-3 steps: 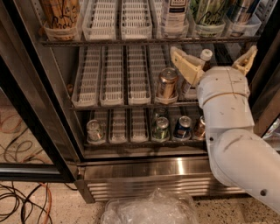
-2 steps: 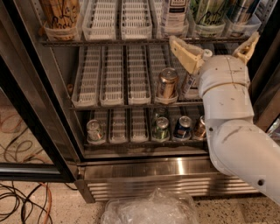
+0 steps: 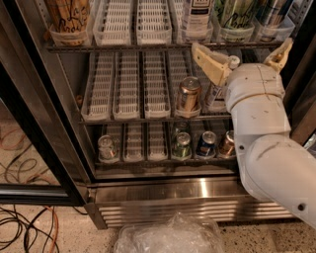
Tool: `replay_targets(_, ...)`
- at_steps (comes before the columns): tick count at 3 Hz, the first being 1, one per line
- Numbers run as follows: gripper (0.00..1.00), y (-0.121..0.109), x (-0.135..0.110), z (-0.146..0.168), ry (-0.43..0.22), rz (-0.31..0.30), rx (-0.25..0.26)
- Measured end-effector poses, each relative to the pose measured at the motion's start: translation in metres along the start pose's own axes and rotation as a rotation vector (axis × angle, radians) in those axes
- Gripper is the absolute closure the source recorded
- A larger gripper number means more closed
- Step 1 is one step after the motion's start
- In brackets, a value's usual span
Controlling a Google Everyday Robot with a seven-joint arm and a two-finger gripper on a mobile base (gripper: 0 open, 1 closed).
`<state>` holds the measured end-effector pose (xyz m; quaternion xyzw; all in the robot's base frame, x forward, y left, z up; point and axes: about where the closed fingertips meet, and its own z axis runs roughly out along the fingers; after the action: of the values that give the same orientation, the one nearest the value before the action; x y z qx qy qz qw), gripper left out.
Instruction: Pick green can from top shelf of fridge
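Though spread wide, the pincer (image 3: 244, 58) hangs empty below the top shelf (image 3: 123, 48).

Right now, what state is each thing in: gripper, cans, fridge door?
Gripper: fingers open, empty, level with the top shelf front edge.
Green can: upright on top shelf, ungrasped.
Fridge: door open.
Copper can: upright, untouched.

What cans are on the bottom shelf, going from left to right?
From the left: silver can → short green can → blue can → copper can. The gripper, open, is higher up on the right, just under the top shelf.
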<state>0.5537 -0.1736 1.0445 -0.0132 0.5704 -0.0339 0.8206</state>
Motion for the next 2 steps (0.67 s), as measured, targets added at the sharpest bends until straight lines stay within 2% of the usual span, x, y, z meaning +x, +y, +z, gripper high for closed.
replay_targets(1, 0.00, -0.005, 0.000, 0.001, 0.064, -0.007, -0.020)
replay_targets(2, 0.00, -0.005, -0.006, 0.017, 0.035, 0.000, -0.004)
